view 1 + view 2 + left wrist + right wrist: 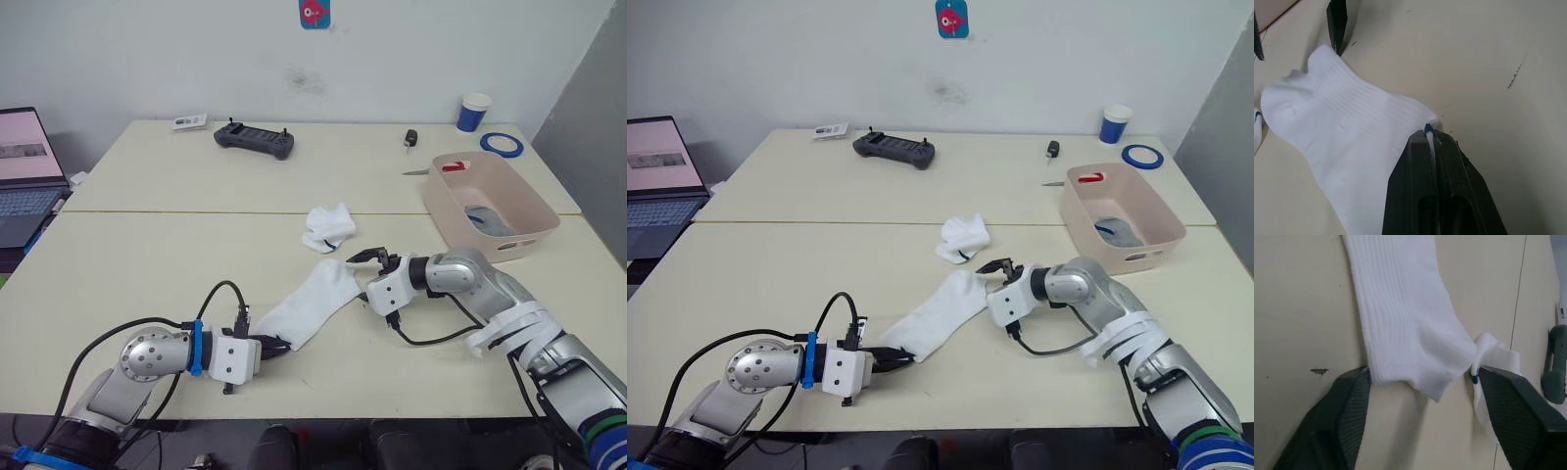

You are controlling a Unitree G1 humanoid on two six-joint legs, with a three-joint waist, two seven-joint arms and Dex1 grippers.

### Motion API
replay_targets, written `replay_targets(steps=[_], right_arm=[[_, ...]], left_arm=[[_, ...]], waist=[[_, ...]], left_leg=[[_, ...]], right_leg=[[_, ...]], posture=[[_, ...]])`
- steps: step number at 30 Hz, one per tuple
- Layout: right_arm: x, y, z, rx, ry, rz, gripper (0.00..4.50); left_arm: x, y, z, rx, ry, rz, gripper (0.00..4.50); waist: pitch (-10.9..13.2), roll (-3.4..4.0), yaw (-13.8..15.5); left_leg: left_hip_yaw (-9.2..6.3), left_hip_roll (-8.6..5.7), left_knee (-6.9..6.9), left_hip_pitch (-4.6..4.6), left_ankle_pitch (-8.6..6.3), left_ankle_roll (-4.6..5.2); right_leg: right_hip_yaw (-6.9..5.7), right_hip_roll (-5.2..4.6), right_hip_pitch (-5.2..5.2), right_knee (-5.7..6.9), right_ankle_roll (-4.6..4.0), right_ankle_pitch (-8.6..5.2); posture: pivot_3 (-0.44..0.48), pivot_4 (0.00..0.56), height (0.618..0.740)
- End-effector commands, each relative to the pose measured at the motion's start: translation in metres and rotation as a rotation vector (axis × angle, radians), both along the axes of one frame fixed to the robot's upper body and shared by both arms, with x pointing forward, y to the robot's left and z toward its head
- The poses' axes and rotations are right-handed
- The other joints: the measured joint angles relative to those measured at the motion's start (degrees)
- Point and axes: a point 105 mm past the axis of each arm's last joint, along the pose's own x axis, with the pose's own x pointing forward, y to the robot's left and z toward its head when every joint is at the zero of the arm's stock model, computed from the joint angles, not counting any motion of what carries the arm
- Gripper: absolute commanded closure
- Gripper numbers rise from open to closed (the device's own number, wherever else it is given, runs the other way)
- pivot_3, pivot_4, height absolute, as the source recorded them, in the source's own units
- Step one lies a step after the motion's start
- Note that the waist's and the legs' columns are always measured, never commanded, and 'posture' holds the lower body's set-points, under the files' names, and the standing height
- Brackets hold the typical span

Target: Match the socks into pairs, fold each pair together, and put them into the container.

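down at the near edge of the worktop point(147, 255), the left hand point(277, 343) is pinched tight on one end of a flat white sock point(309, 304). the right hand point(375, 258) is at the far end of that sock with its fingers spread wide apart and nothing held between them.

the pinch is only on a thin bit of the edge, so the sock could slip out if the left hand pulls. the open right hand could also bunch the cloth up or miss it.

the other white sock point(328, 226) lies crumpled just past it. the pink container point(534, 211) sits well apart on the right, with something grey inside. how many socks are in there is hard to tell.
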Motion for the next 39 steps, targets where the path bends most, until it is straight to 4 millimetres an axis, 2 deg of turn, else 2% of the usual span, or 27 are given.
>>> replay_targets(steps=[1, 3, 7, 8, 15, 17, 20, 22, 25, 27, 29, 32, 34, 39], right_arm=[[-0.003, 0.005, -0.001, -0.015, 0.011, 0.044, 1.97], [-0.005, 0.004, -0.001, -0.008, 0.031, 0.053, 2.77], [-0.013, 0.004, 0.004, 0.045, 0.096, 0.051, 4.25], [-0.016, 0.002, 0.004, 0.055, 0.119, 0.048, 4.45], [-0.049, -0.018, 0.021, 0.178, 0.368, -0.055, 4.45], [-0.066, -0.023, 0.025, 0.185, 0.465, -0.079, 4.45], [-0.114, -0.031, 0.036, 0.241, 0.755, -0.150, 4.45], [-0.141, -0.034, 0.037, 0.230, 0.929, -0.200, 4.45], [-0.156, -0.035, 0.035, 0.231, 1.094, -0.285, 4.45], [-0.155, -0.035, 0.030, 0.249, 1.176, -0.358, 4.45], [-0.147, -0.036, 0.017, 0.260, 1.252, -0.468, 4.45], [-0.133, -0.036, 0.007, 0.284, 1.322, -0.580, 4.45], [-0.117, -0.036, 0.006, 0.303, 1.307, -0.623, 4.45], [-0.069, -0.033, 0.008, 0.371, 1.142, -0.704, 4.45]], left_arm=[[0.002, 0.001, 0.011, -0.039, -0.014, 0.011, 4.50], [0.003, 0.000, 0.016, -0.075, 0.012, 0.028, 4.50], [0.002, 0.001, 0.025, -0.158, 0.168, 0.077, 4.50], [0.002, 0.000, 0.028, -0.173, 0.199, 0.087, 4.50], [-0.009, -0.001, 0.047, -0.249, 0.484, 0.134, 4.50], [-0.017, 0.001, 0.052, -0.260, 0.582, 0.136, 4.50], [-0.044, 0.005, 0.059, -0.258, 0.816, 0.117, 4.50], [-0.056, 0.007, 0.059, -0.273, 0.936, 0.137, 4.50], [-0.058, 0.009, 0.050, -0.318, 1.033, 0.205, 4.50], [-0.054, 0.009, 0.044, -0.352, 1.078, 0.258, 4.50], [-0.044, 0.009, 0.035, -0.413, 1.129, 0.338, 4.50], [-0.028, 0.009, 0.022, -0.451, 1.162, 0.450, 4.50], [-0.014, 0.010, 0.020, -0.476, 1.137, 0.492, 4.50], [0.021, 0.012, 0.022, -0.537, 1.027, 0.591, 4.50]], waist=[[0.00, 0.00, 0.01], [0.00, 0.00, 0.06], [0.00, 0.00, 0.07], [0.00, 0.00, 0.07], [0.01, 0.00, 0.23], [0.02, 0.01, 0.19], [0.03, 0.00, 0.18], [0.04, 0.03, 0.21], [0.03, 0.01, -0.02], [0.04, 0.01, -0.01], [0.02, -0.02, 0.08], [0.02, -0.04, 0.06], [0.02, -0.04, 0.07], [0.02, -0.05, 0.07]], left_leg=[[0.01, 0.00, 0.00, 0.00, 0.00, 0.00], [0.01, 0.00, 0.00, -0.02, 0.00, 0.00], [-0.04, 0.00, 0.00, -0.07, 0.00, 0.00], [-0.06, 0.01, 0.00, -0.08, 0.00, 0.00], [-0.16, -0.01, 0.01, -0.16, 0.00, 0.00], [-0.19, -0.01, 0.01, -0.13, 0.00, 0.00], [-0.24, 0.02, -0.01, -0.12, 0.00, 0.00], [-0.28, 0.04, -0.04, -0.12, 0.00, 0.00], [-0.28, 0.07, -0.06, 0.01, -0.01, -0.01], [-0.26, 0.06, -0.06, 0.06, -0.01, -0.01], [-0.25, 0.03, -0.02, 0.05, -0.01, -0.01], [-0.21, -0.05, 0.03, -0.10, -0.01, -0.01], [-0.19, -0.08, 0.04, -0.18, 0.00, -0.01], [-0.21, -0.06, 0.02, -0.25, 0.00, -0.01]], right_leg=[[0.01, 0.00, 0.00, 0.00, 0.00, 0.00], [0.00, 0.00, 0.00, 0.00, -0.01, 0.00], [-0.04, 0.00, -0.02, 0.00, -0.25, 0.14], [-0.05, 0.00, -0.02, 0.00, -0.25, 0.14], [-0.13, 0.00, -0.02, -0.03, -0.20, 0.11], [-0.14, 0.00, -0.01, -0.02, 0.03, -0.03], [-0.18, -0.01, 0.00, -0.03, 0.00, -0.06], [-0.16, -0.08, 0.02, -0.02, -0.02, -0.20], [-0.16, -0.17, 0.07, -0.01, -0.04, -0.20], [-0.14, -0.16, 0.06, -0.02, -0.33, -0.27], [-0.14, -0.17, 0.07, -0.04, -0.41, -0.31], [-0.15, -0.07, 0.00, -0.09, -0.34, -0.28], [-0.13, -0.06, -0.04, -0.13, 0.07, -0.06], [-0.15, -0.02, -0.12, -0.12, 0.09, -0.05]], posture=[[0.000, 0.150, 0.740], [0.000, 0.150, 0.740], [0.000, 0.150, 0.740], [0.000, 0.150, 0.740], [0.000, 0.150, 0.740], [0.000, 0.150, 0.740], [0.000, 0.150, 0.740], [0.000, 0.150, 0.740], [0.000, 0.150, 0.740], [0.000, 0.150, 0.740], [0.000, 0.150, 0.740], [0.000, 0.150, 0.740], [0.000, 0.150, 0.740], [0.000, 0.150, 0.740]])
